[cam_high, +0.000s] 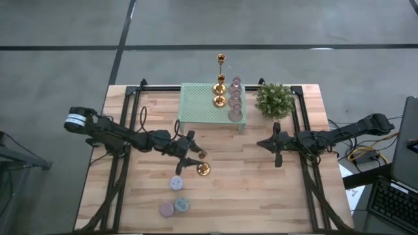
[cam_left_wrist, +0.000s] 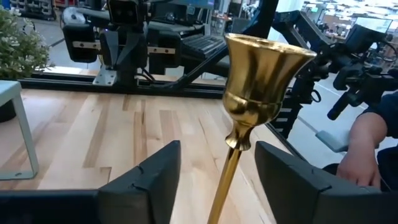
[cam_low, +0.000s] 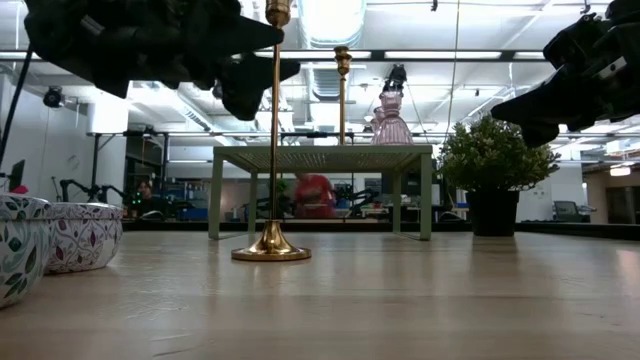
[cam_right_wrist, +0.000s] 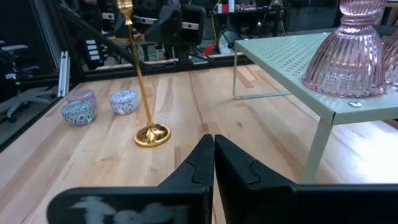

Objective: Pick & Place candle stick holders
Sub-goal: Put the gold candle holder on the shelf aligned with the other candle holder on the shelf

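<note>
On the bare wood near the table's middle, a tall gold candle stick holder (cam_high: pixel 203 169) stood upright on its round base. The left gripper (cam_left_wrist: pixel 217 171) straddled its thin stem just under the cup, fingers (cam_left_wrist: pixel 152 171) apart and not touching the metal. Three squat pastel holders (cam_high: pixel 175 196) sat nearer, to the left. The right gripper (cam_right_wrist: pixel 214 155) hovered at the right, clenched on nothing, beside the mint-green stand (cam_high: pixel 196 104) bearing more holders.
</note>
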### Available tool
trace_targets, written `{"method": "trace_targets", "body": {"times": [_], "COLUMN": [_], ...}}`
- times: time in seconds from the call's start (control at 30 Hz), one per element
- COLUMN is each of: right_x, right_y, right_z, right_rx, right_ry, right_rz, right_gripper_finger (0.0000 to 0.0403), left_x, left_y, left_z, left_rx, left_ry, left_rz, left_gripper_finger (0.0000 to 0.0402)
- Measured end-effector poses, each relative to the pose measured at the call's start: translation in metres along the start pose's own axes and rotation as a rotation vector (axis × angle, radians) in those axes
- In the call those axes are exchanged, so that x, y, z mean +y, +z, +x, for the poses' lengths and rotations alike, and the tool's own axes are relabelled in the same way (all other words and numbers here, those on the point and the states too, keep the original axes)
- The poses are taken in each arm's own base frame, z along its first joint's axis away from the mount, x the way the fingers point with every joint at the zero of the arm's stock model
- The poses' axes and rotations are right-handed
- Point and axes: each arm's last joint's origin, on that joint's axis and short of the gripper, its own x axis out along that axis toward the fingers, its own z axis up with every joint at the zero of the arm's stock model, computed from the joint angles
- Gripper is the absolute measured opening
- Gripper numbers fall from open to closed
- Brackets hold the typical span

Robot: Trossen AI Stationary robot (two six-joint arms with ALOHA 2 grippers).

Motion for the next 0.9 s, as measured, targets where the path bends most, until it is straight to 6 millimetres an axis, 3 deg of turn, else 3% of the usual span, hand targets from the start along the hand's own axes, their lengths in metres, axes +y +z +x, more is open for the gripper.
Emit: {"method": "trace_targets", "body": {"times": [0.6, 0.9], "right_x": [0.0, 0.0], "right_y": [0.0, 0.0], "right_z": [0.0, 0.0], "right_rx": [0.0, 0.0], "right_ry": [0.0, 0.0], "right_rz": [0.0, 0.0], "right_gripper_finger": [0.0008, 0.0008], "left_x": [0.0, 0.0], "left_y": [-0.0028, -0.0019], "left_z": [-0.0014, -0.0015], "left_rx": [0.011, 0.002], "left_ry": [-0.005, -0.003], "left_rz": [0.008, 0.016], "left_gripper_finger": [0.0047, 0.0032]}}
